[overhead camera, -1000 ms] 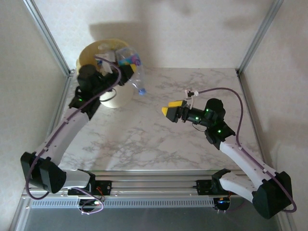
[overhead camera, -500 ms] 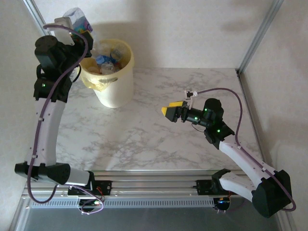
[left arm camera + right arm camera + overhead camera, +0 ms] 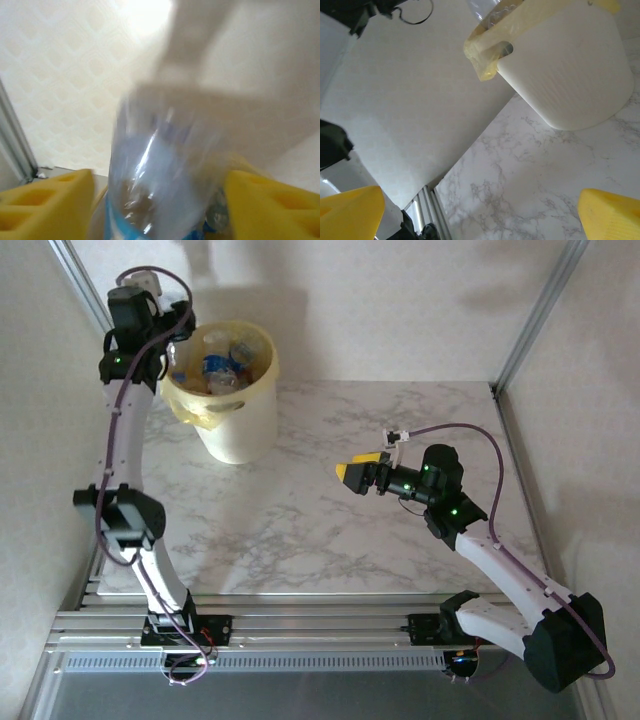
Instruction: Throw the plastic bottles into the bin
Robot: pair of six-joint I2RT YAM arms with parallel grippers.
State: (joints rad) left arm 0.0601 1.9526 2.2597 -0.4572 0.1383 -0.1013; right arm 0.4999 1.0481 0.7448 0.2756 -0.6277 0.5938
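Note:
The pale-yellow bin (image 3: 232,418) stands at the table's far left, with several plastic bottles (image 3: 224,359) inside. My left gripper (image 3: 178,332) is raised over the bin's left rim. In the left wrist view its yellow fingers (image 3: 55,200) stand wide apart around a blurred clear bottle with a blue label (image 3: 165,165). A gap shows between that bottle and the left finger. My right gripper (image 3: 350,469) hovers open over the middle of the table with nothing in it. From the right wrist view (image 3: 480,215) it faces the bin (image 3: 565,65).
A yellowish liner (image 3: 485,55) folds over the bin's rim. Metal frame posts (image 3: 95,305) run up on both sides of the marble table (image 3: 300,520). The left arm's elbow (image 3: 118,515) hangs over the table's left edge.
My left arm swung the bottle up beside the bin and then over its left rim. Its jaws have opened and the bottle is blurred between them. The right arm has not moved.

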